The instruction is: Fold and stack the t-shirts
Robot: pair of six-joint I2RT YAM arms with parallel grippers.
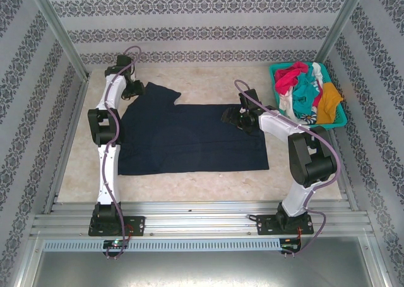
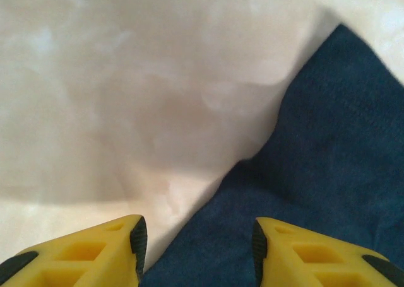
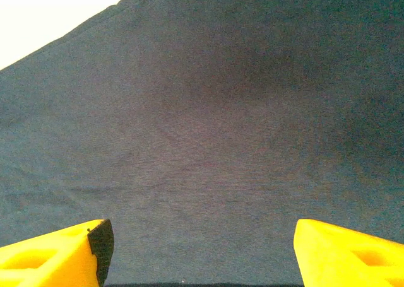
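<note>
Folding looked barely begun | navy t-shirt [image 1: 189,142] lay spread on table [image 1: 208,79] | other t-shirts [image 1: 306,91] sat in basket [image 1: 315,127] | left tool [image 2: 197,249], right tool [image 3: 199,252] both agape, empty

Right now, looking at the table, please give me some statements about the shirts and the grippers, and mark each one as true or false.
1. The navy shirt lies spread on the table. True.
2. The basket stands at the far left corner. False: it stands at the far right corner.
3. The left gripper and the right gripper are both open. True.
4. The right gripper holds a red shirt. False: it is open over the navy shirt and holds nothing.
5. The coloured shirts lie in the basket. True.
</note>
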